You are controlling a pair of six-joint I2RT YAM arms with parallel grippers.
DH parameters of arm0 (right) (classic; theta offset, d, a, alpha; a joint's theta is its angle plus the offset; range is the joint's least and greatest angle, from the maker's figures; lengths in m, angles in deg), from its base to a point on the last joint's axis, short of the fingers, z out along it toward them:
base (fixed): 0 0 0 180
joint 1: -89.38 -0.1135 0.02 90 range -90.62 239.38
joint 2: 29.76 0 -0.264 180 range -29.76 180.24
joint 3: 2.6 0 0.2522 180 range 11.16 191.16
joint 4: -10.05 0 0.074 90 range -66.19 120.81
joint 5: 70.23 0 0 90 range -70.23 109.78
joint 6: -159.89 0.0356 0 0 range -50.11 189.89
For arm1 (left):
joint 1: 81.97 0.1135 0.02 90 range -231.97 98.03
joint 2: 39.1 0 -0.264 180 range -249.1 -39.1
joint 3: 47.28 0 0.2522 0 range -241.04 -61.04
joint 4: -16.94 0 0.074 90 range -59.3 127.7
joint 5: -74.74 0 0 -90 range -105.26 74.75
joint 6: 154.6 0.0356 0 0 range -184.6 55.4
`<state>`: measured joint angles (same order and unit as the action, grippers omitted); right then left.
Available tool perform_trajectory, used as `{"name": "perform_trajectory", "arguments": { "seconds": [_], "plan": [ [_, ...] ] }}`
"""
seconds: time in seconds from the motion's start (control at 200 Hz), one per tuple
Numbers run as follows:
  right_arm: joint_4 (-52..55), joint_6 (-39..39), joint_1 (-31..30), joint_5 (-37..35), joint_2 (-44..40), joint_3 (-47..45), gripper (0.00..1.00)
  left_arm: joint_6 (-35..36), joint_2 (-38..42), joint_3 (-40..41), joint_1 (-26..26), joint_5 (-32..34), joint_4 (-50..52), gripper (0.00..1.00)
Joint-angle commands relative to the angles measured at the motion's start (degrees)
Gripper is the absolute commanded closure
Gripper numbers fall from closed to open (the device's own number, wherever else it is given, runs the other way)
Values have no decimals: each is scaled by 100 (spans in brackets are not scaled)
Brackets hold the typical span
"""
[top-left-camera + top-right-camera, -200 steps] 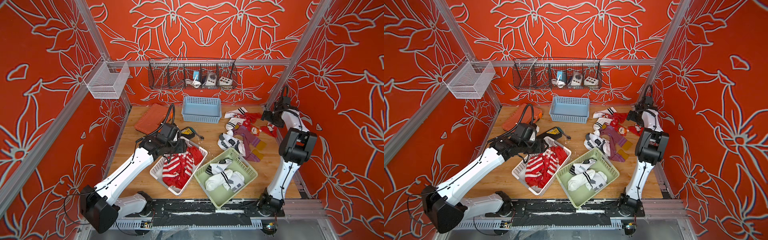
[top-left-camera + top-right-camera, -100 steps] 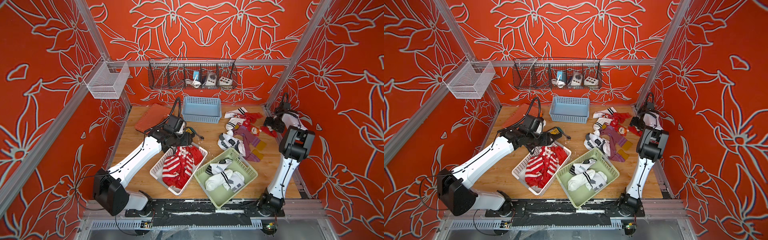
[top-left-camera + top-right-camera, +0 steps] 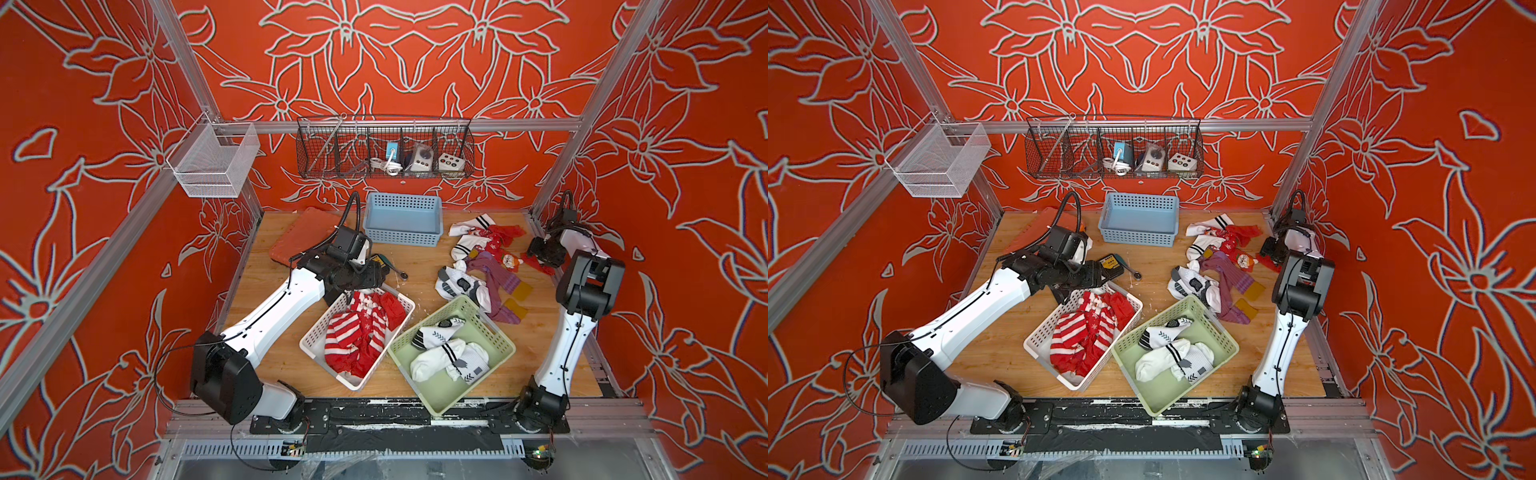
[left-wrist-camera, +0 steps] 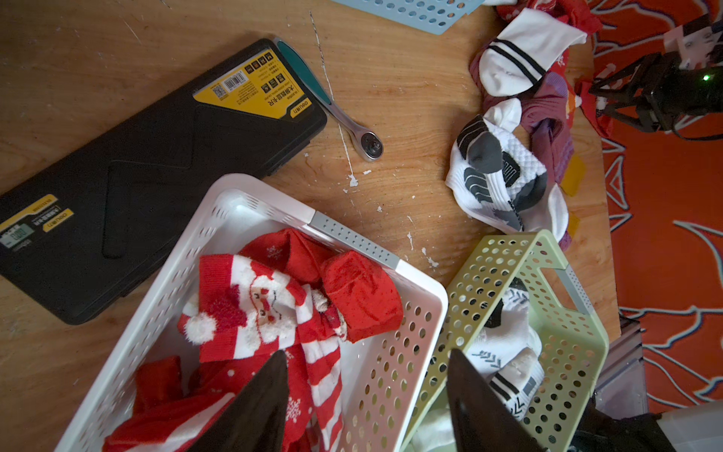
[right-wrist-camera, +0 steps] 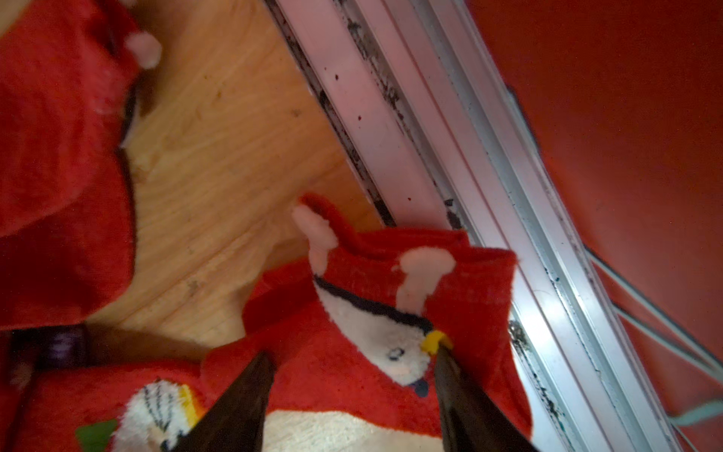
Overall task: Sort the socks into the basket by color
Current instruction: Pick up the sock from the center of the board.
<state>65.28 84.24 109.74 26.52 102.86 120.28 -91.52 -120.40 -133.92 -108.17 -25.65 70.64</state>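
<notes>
**Thin pinch likely at the table's edge**

Hangs the left claw [image 4: 365, 352], released and empty, over the white basket [image 4: 352, 238] of red socks [image 4: 274, 305]. Works the right claw [image 5: 354, 352] close beside the rail [image 5: 391, 117], jaws straddling a red sock [image 5: 469, 281]; cannot tell whether clenched. May pinch only a fold and drop it, or drag the neighbouring red sock [image 5: 58, 156].

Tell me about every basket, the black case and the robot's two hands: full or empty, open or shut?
White perforated plastic basket: holds red striped socks.
Green perforated plastic basket: holds white socks.
Blue perforated plastic basket: empty.
Black flat tool case: shut.
Left gripper: open, holding nothing.
Right gripper: open, jaws astride a red fluffy sock.
</notes>
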Motion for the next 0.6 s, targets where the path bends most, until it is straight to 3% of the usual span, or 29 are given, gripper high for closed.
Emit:
{"name": "perform_trajectory", "arguments": {
  "seconds": [0.0,0.15,0.305,0.59],
  "plan": [
    [-15,-11,41,133,189,180,46,-8,-45,-103,36,-59,-22,37],
    [-14,-11,41,182,211,224,76,-37,-49,-86,44,-44,-39,37],
    [-17,-11,38,298,147,175,100,-59,-42,-72,44,-57,-66,37],
    [-130,39,27,466,-406,-60,100,-8,49,-11,53,-118,-220,37]
  ]
}}
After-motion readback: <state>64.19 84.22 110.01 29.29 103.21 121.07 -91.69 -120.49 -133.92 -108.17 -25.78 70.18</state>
